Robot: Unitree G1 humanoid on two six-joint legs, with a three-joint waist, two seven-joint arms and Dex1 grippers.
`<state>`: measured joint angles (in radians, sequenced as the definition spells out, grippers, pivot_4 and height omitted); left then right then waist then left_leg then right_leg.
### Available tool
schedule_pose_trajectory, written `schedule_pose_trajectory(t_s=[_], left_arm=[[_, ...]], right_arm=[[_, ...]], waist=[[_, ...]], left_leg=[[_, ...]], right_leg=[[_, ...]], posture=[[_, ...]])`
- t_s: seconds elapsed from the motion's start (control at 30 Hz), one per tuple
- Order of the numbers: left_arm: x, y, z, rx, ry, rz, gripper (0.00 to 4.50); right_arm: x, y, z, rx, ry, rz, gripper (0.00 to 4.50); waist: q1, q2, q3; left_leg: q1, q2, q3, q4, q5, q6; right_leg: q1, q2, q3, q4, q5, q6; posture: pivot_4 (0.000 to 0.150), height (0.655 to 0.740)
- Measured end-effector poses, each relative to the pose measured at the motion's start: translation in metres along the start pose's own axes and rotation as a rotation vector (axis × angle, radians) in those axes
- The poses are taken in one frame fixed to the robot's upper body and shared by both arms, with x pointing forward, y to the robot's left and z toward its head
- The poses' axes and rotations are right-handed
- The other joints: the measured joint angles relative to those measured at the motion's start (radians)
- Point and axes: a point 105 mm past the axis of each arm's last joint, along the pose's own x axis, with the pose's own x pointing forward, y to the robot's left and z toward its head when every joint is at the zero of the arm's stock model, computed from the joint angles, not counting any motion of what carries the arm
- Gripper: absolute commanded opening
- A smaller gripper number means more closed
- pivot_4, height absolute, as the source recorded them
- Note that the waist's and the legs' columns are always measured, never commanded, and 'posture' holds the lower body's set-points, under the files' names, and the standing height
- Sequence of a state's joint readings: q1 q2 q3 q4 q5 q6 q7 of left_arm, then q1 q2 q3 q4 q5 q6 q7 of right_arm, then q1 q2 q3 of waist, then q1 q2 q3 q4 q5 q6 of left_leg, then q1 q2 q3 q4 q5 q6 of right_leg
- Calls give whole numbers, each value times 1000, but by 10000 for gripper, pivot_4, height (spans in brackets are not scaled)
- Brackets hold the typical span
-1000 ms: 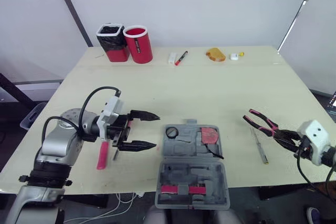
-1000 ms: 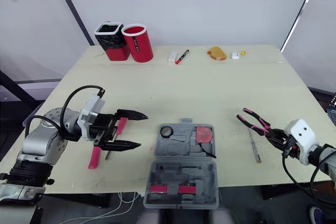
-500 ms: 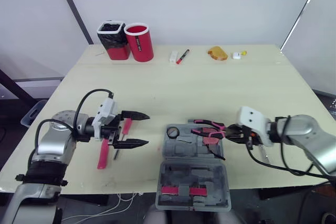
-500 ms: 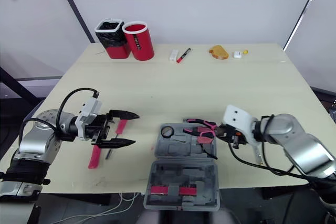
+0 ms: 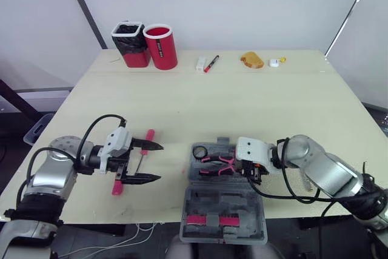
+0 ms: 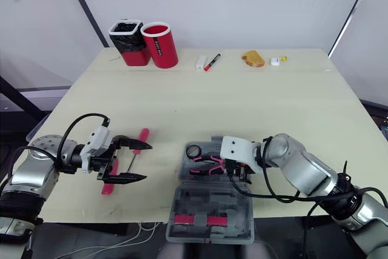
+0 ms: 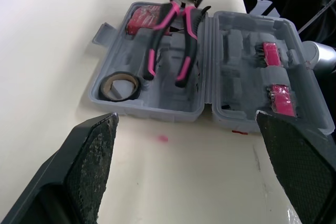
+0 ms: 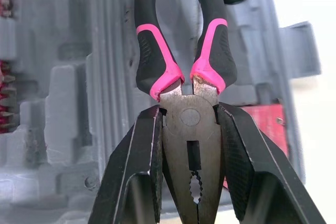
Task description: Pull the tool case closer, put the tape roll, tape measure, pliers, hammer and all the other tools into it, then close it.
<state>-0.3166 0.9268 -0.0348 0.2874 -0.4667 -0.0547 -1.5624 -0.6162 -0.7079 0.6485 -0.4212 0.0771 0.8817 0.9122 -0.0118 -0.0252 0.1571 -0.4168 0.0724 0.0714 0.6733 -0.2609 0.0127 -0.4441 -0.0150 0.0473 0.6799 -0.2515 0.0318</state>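
Grey tool case (image 5: 221,201) lies open at the near edge of the table (image 5: 242,107), between the two arms, with its lid half toward the robot.

Right gripper (image 5: 237,167) is over the case's far half, fingers pinching the pliers (image 8: 188,116) by the metal head just behind the pivot. The pink-and-black handles point away from the wrist across the tray, slightly apart. Can't tell if the handle ends are touching the tray or sit just above it.

Already in the far half:
- tape roll (image 7: 119,86), black, in the corner pocket on the robot's left
- tape measure (image 7: 140,19), red, at the opposite end, partly hidden behind the gripper

The lid half carries red bit strips (image 5: 212,219).

Left gripper (image 5: 159,162) is to the left of the case and well apart from it — fingers spread wide, nothing between them. It hangs over a red-handled screwdriver (image 6: 143,138) lying on the table with its shaft running under the fingers. Another red-handled tool (image 6: 108,185) lies just beside it, mostly hidden by the gripper, so type unclear.

At the far edge of the table, well apart from the case: a red cup (image 5: 162,47), a black-lined bin (image 5: 130,43) touching it, a marker (image 5: 210,65) and an orange item (image 5: 251,61).
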Motion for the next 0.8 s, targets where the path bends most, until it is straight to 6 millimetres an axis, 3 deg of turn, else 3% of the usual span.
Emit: schedule_pose_trajectory(t_s=[0.53,0.57,0.63,0.7,0.77,0.8], left_arm=[[2,-1,-1,12,2,-13,45000],[2,-1,-1,12,2,-13,45000],[2,-1,-1,12,2,-13,45000],[2,-2,-1,12,2,-13,45000],[2,-2,-2,10,2,-13,45000],[2,-2,-2,7,3,-14,45000]], right_arm=[[27,-3,8,11,-3,-1,9738],[27,-4,8,1,-8,-1,20049],[28,-3,9,-10,-17,5,27042],[28,0,8,-9,-24,28,38501],[28,0,7,-3,-26,25,44810],[26,-1,7,2,-30,16,44810]], waist=[[-5,-1,-1],[-5,-1,-1],[-5,-1,-1],[-3,-1,-1],[-2,-1,-1],[-2,-1,-1]], left_leg=[[1,1,0,1,0,0],[1,1,0,1,0,0],[1,1,0,1,0,0],[1,1,0,1,0,0],[1,1,0,1,0,0],[1,1,0,1,0,0]], right_leg=[[0,1,0,2,1,-1],[0,1,0,2,1,-1],[0,1,0,2,1,-1],[0,1,0,2,1,-1],[0,1,0,2,1,-1],[0,1,0,2,1,-1]], posture=[[1500,7400],[1500,7400],[1500,7400],[1500,7400],[1500,7400],[1500,7400]])
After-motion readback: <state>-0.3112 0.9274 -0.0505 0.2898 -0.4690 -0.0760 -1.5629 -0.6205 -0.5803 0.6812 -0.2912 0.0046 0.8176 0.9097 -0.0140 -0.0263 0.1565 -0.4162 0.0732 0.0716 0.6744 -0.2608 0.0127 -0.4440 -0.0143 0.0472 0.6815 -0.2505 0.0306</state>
